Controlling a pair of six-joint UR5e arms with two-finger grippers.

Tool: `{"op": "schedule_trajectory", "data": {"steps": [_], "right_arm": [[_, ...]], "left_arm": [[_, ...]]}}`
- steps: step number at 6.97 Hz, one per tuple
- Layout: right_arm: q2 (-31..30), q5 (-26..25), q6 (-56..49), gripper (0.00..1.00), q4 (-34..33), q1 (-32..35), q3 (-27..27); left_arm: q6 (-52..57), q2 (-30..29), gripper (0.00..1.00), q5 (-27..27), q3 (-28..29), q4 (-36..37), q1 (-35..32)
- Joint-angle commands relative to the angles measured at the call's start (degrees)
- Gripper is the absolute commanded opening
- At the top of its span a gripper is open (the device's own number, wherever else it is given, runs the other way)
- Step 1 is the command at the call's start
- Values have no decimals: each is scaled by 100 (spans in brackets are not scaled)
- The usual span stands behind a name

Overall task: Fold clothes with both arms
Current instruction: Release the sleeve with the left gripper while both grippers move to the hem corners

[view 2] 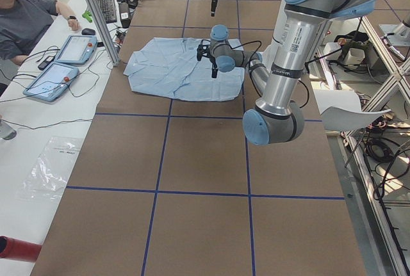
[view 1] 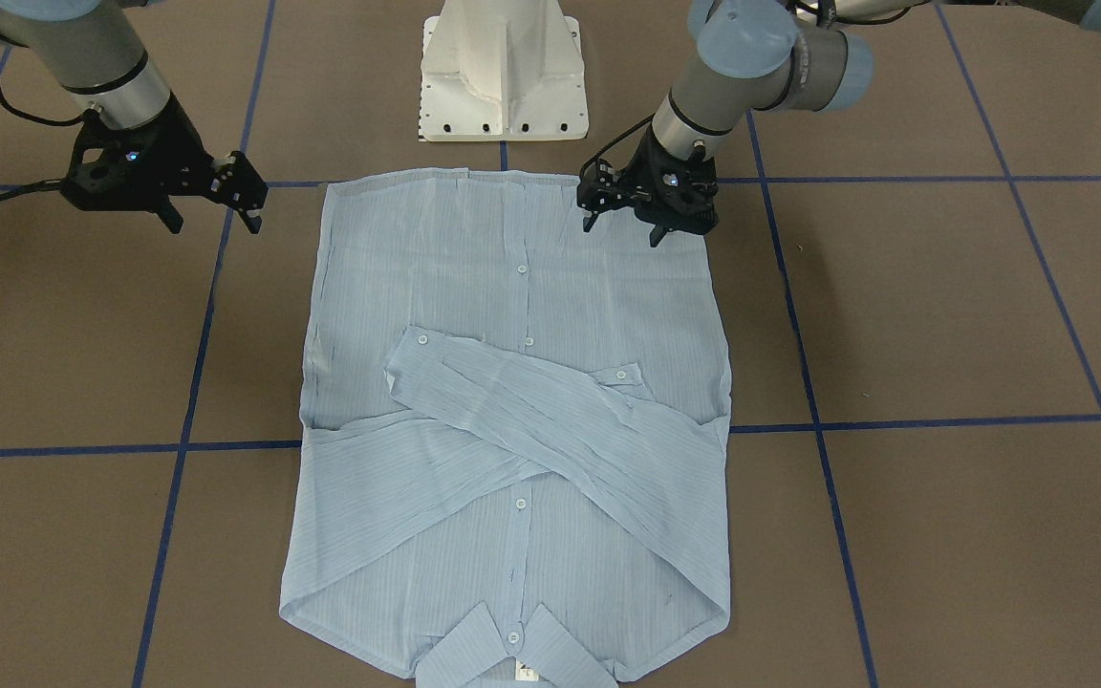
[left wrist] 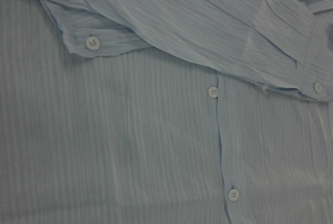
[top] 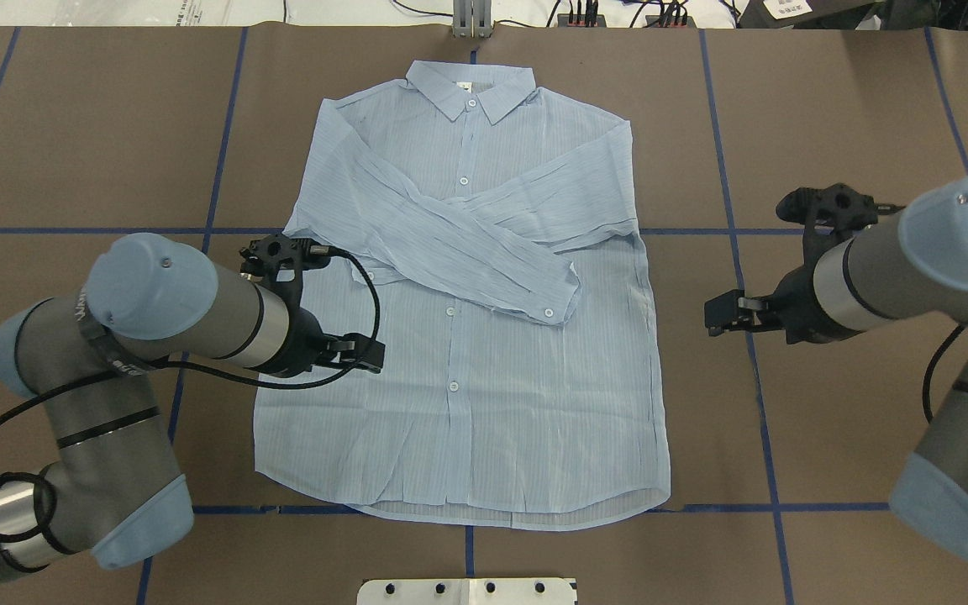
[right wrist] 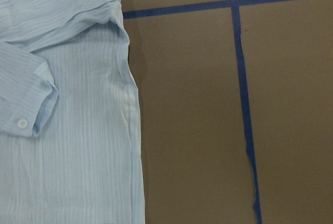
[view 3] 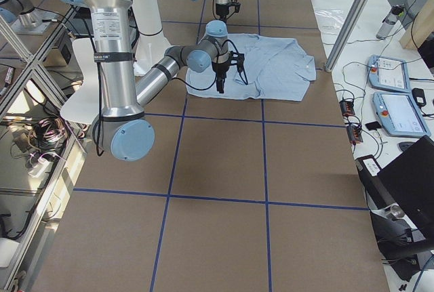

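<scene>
The fingers of the left gripper are held spread apart and pointed down over the shirt, near its hem corner on the robot's left; the tips do not touch the cloth. The right gripper is likewise held wide open, but over the bare table, well apart from the shirt's other edge. The table is covered in brown sheeting crossed by blue tape lines, with a white pedestal base on the robot's side. In the exterior left view a white bench is seen alongside, where two handheld control tablets lie and a person is seated. The shirt is laid flat at the middle of the table, front up and buttoned. Its long axis runs straight away from the robot, with the hem nearest the base and the collar at the far end. Both sleeves are folded inward and crossed over the chest. The collar is cut off at the bottom edge of the front-facing view. No fingers are shown in either wrist view: only cloth, a cuff and buttons in the left one, and the shirt's edge beside tape in the right.
</scene>
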Motion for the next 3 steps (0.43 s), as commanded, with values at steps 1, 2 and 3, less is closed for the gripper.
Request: {"op": "schedule_trajectory", "data": {"steps": [1,2,3], "right_arm": [[-545,-1018,1027,100,531,-1212,172],[-556,-1484,1345,100,532,-1661,164],[-556,-1523,1375,100,540,-1735,173]], "left_arm": [[-85,684,100,430,-340,-5,243],[-242,948,100,649,-480,-5,462],[-348,1116,100,894,-499,3,690]]}}
